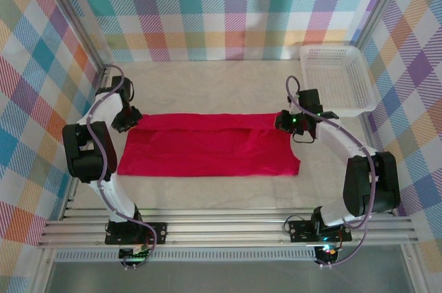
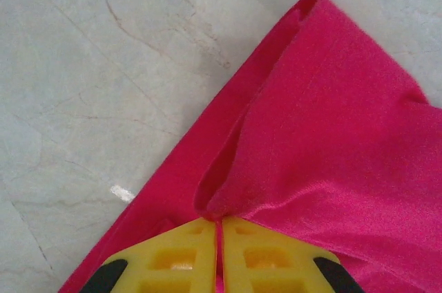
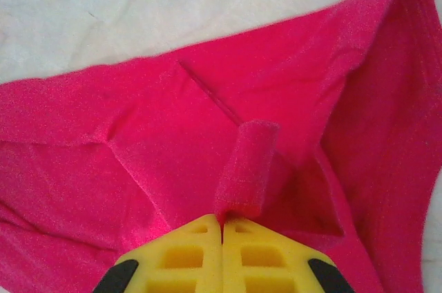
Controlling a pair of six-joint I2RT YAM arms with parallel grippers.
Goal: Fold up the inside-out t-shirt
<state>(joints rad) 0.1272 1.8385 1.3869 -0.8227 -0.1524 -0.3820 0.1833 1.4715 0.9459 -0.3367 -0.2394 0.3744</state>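
T-shirt (image 1: 207,144): red, laid flat near the middle of the surface (image 1: 207,193). It runs as a long band from left to right between the 2 arms. A crease runs along it close to the far edge. The near right corner ends in a small pointed flap.

Left tool (image 1: 128,121): you have it at the shirt's far left corner. From the left wrist, the yellow fingers (image 2: 173,260) are pressed almost together, with a thin line of red cloth caught between them. So it is pinching the t-shirt. Just past the tips the fabric lifts into a narrow open fold. The corner of the cloth points away over pale, veined surface.

Right tool (image 1: 283,121): you have it at the shirt's far right corner. From the right wrist, the yellow fingers (image 3: 183,258) are pressed together on the cloth. A small rolled tuck of red fabric stands up just beyond the tips. It is pinching the t-shirt too. The cloth fans out wide to both sides of that tuck.

White mesh basket (image 1: 338,75): at the far right corner of the surface, beyond the right arm and apart from the shirt.

Plaid walls (image 1: 228,10) close in 3 sides.
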